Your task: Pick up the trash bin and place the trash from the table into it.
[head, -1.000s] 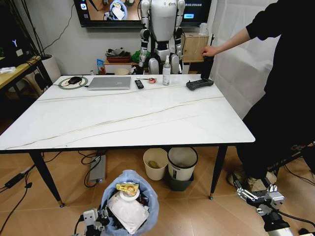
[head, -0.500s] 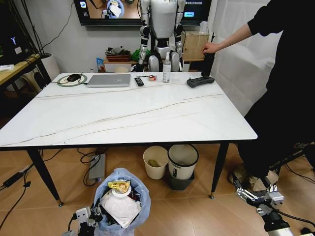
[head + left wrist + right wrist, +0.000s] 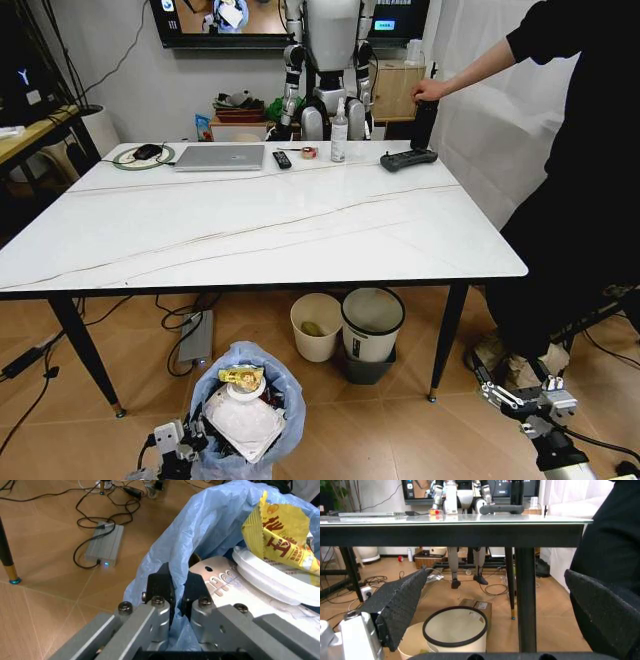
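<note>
the left gripper [image 3: 175,592] is cut off at the head view's lower edge; its fingers pinch the blue bag rim of the bin [image 3: 246,412], which hangs above the floor before the table [image 3: 260,225]. bin contents: trash [image 3: 243,415], white paper, yellow wrapper. the right gripper [image 3: 515,393] hangs spread, low right.

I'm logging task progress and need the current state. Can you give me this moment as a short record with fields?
trash bin: held off the floor in front of the table, blue bag puffing over its rim
trash: piled inside the bin, a yellow wrapper and white plate on top
table: no litter on its white top; laptop and remote at the far edge
left gripper: jaws shut on the bin's bag rim
right gripper: low at the right, open, holding nothing
</note>
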